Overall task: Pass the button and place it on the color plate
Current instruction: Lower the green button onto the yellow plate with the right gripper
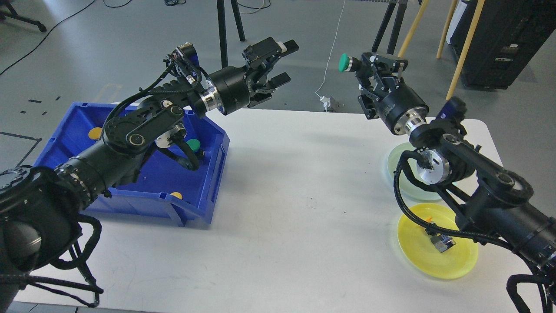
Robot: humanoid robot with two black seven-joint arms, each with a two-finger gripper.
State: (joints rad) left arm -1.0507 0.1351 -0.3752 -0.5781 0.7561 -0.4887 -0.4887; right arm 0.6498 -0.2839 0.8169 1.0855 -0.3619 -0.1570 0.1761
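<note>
Blue bin point(130, 191): on the surface, below and to the left of the left tool. Holds a green button point(192, 144) and yellow ones, partly hidden by the arm.

Left tool point(284, 63): raised above the surface's far edge, fingers spread apart, nothing between them.

Green button point(345, 63): the task's thing. In the air at the tip of the right tool, well apart from the left tool, green cap facing left. Judged light, rigid, hard plastic; the domed cap likely smooth and slippery. Best gripped on the darker body behind the cap, as it appears to be now.

Right tool point(362, 69): closed on the button's body, high over the surface's far right side.

Pale green plate point(397, 174): on the surface, below the right tool, partly hidden by the arm; the likely matching target.

Yellow plate point(434, 261): nearer, carrying a small dark part point(442, 242).
</note>
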